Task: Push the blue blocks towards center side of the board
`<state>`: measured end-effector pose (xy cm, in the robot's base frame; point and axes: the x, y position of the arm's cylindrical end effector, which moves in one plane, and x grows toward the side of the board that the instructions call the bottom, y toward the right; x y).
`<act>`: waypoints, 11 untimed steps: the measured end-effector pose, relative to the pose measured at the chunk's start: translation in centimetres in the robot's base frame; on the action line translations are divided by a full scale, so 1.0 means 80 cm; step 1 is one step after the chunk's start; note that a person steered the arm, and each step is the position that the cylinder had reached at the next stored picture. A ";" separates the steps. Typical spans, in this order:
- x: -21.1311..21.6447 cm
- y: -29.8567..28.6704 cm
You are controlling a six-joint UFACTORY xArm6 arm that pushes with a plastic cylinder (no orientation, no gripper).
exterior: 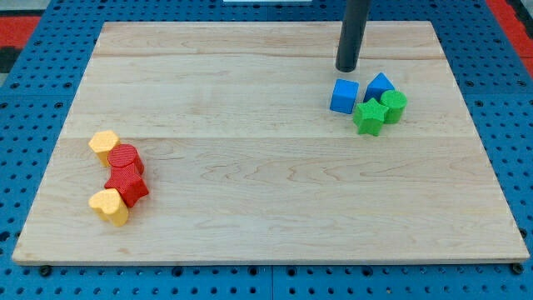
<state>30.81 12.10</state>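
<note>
A blue cube (343,96) and a blue wedge-like block (379,86) sit at the view's upper right of the wooden board (250,167). They are in a cluster with a green star block (370,117) and a green round block (393,106). My tip (346,68) is the lower end of the dark rod. It stands just above the blue cube in the view, with a small gap to it.
At the view's left are two yellow blocks (104,144) (110,206) and two red blocks (126,158) (127,183), touching in a column. A blue pegboard (33,125) surrounds the board.
</note>
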 end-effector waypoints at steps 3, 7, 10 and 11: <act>0.031 0.198; 0.063 0.069; 0.077 -0.085; 0.093 -0.108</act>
